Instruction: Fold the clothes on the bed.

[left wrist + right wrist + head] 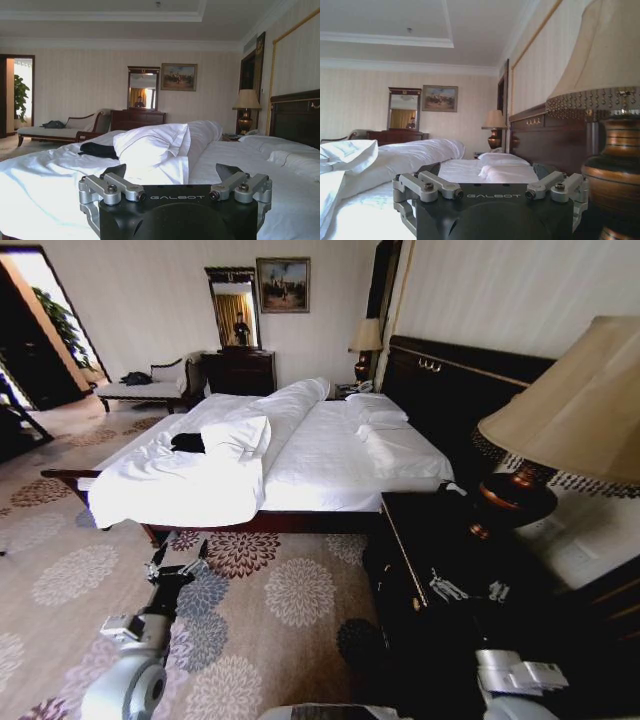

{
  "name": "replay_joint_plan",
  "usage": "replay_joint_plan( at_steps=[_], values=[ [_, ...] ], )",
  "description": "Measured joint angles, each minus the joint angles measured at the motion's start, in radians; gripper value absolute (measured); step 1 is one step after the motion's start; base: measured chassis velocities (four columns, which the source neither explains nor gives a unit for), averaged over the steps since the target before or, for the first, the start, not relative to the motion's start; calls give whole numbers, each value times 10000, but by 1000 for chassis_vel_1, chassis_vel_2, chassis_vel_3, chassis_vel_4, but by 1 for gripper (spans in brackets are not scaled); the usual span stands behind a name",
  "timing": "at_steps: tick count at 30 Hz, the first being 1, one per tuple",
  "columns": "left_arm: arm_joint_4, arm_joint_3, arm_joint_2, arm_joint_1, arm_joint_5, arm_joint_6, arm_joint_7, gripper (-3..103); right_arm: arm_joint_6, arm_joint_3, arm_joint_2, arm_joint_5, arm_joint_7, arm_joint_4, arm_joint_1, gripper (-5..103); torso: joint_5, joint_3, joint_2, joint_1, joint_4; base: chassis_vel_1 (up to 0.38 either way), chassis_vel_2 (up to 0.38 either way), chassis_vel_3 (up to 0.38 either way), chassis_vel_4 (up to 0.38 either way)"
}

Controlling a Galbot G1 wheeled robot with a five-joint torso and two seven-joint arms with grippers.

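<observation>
White bed (330, 455) ahead, black T-shirt (187, 442) on it; left hand (178, 552) and right hand (490, 172) low, both spread wide.

"GALBOT" — on left gripper (172, 172), on right gripper (487, 172)

The bed (330, 455) has a dark wooden frame and white sheets. A rumpled white duvet (200, 465) is heaped along its left half, white pillows (385, 425) lie by the headboard, and the black T-shirt (187, 442) rests on the duvet.
</observation>
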Motion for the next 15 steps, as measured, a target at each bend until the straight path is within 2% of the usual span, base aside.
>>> replay_joint_plan(
  at_steps=[15],
  values=[
    [-100,6,113,72,-96,-72,23,100,401,63,382,-505,-397,13,-44,100,-2,0,0,0,0,0,0,0,0]
  ],
)
